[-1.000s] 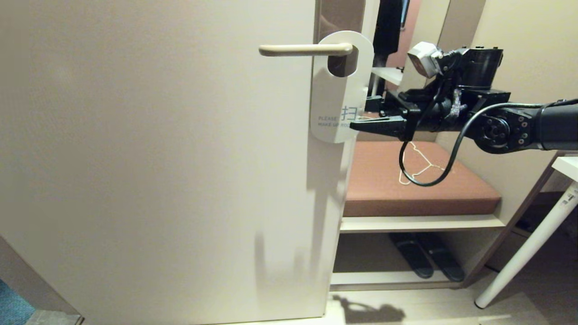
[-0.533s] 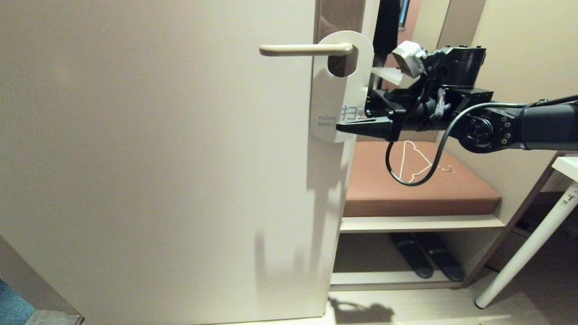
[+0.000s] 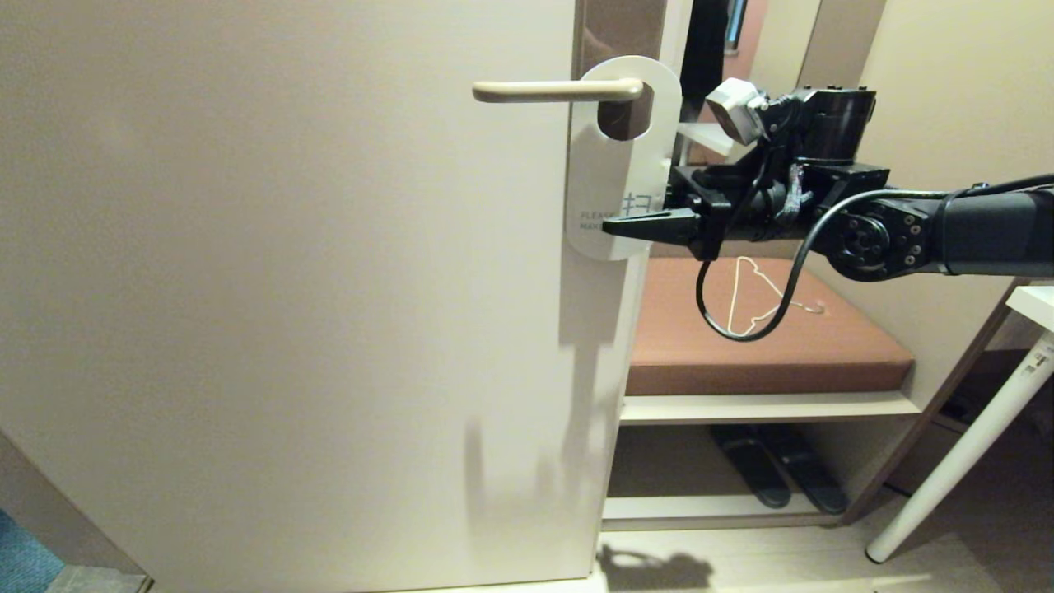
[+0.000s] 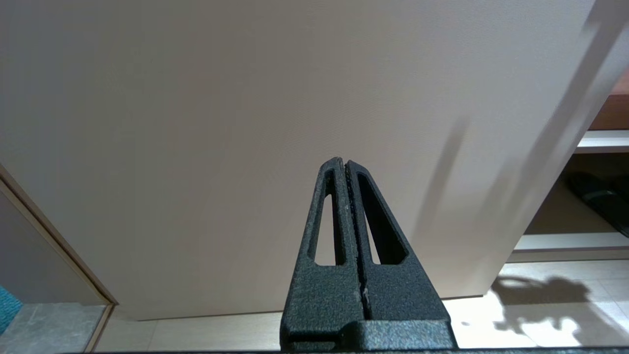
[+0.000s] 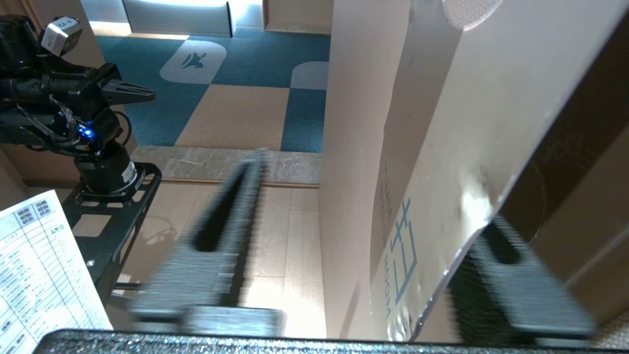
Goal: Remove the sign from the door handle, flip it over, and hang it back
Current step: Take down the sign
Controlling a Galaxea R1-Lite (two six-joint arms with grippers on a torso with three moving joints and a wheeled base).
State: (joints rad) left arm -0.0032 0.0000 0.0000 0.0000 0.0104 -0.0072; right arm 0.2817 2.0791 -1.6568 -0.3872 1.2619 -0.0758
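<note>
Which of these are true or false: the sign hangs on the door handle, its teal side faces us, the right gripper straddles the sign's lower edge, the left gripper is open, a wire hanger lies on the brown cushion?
1. The sign hangs on the door handle. True.
2. Its teal side faces the head camera. False: the white side shows.
3. The right gripper has one finger on each side of the sign's lower part. True, with the jaws still apart.
4. The left gripper is open. False: it is shut.
5. A wire hanger lies on the brown cushion. True.
</note>
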